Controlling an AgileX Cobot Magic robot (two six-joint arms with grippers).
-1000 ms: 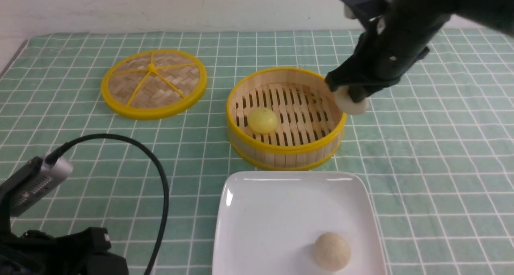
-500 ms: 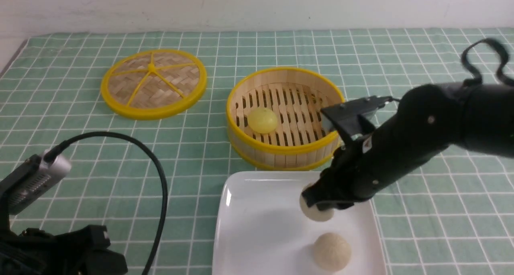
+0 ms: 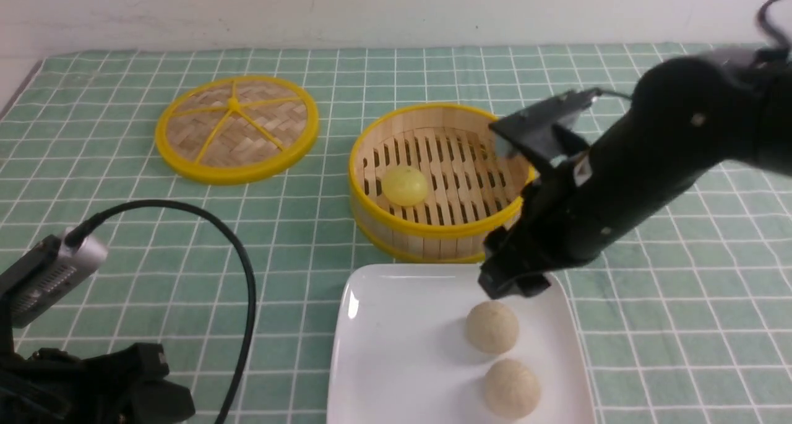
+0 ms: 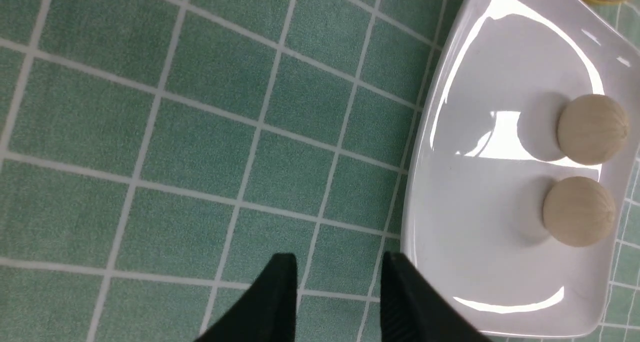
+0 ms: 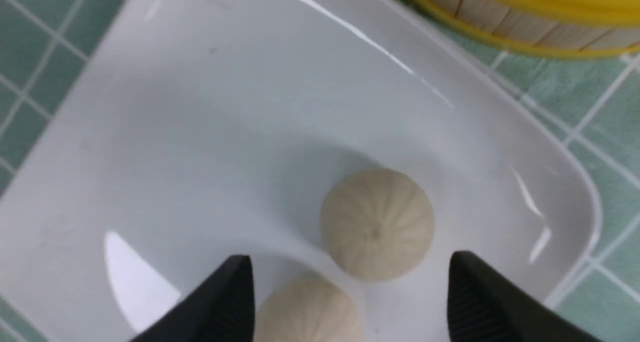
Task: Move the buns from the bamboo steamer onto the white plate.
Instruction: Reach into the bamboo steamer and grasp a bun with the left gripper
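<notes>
Right tool [image 5: 350,259] spread above ridged cream bun [image 3: 492,327] on glossy white plate [image 3: 396,350]; left tool [image 4: 339,262] parted, empty.

Your table [image 3: 649,325] is covered edge to edge by a green cloth [image 3: 124,182] with a white grid, running back to a pale wall. Three things sit directly on that cloth. Toward the far left you have the flat woven lid [image 3: 237,129] with its yellow rim and spokes, lying well apart from the rest. Near the middle stands the round bamboo steamer [image 3: 433,235], upright and open at the top. On your side of it lies the white plate [image 3: 402,337], its far edge just beside the steamer's base. You cannot tell whether the two touch.
</notes>
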